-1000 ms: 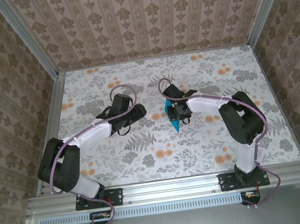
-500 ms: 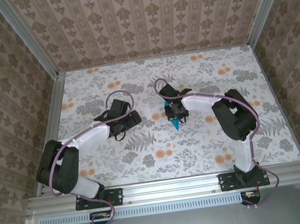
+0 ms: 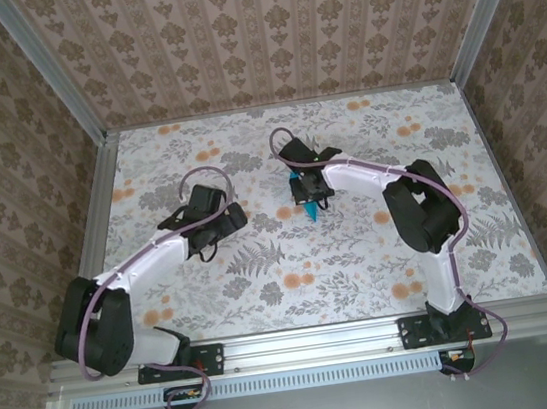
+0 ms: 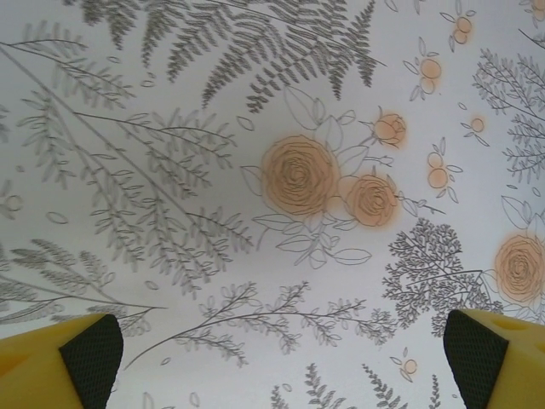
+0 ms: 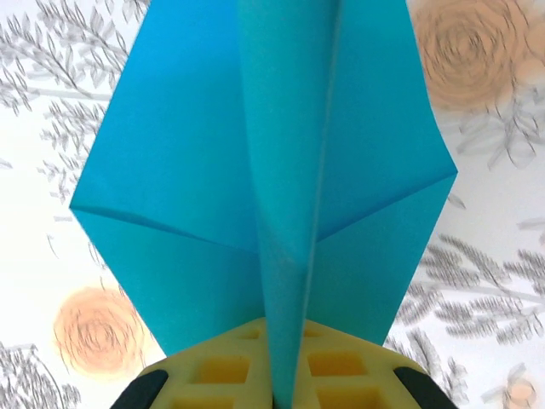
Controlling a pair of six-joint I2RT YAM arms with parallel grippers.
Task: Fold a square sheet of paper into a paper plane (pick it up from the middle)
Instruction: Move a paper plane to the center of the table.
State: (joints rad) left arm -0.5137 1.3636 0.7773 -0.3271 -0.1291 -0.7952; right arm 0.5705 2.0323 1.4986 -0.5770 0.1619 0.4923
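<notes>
Your right gripper (image 5: 285,388) pinches the paper plane (image 5: 272,170) by its centre crease over the counter (image 3: 361,253), your left gripper (image 4: 281,354) hangs open; treat the paper as light, flimsy and crush-prone, gripping only that stiffer folded spine.

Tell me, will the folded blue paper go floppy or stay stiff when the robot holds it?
Probably fairly stiff: the teal-blue folded paper plane has a centre ridge and stands out from the right gripper without drooping. Its thin side flaps could likely bend if pushed. It looks very light, so a nudge would probably slide it.
</notes>
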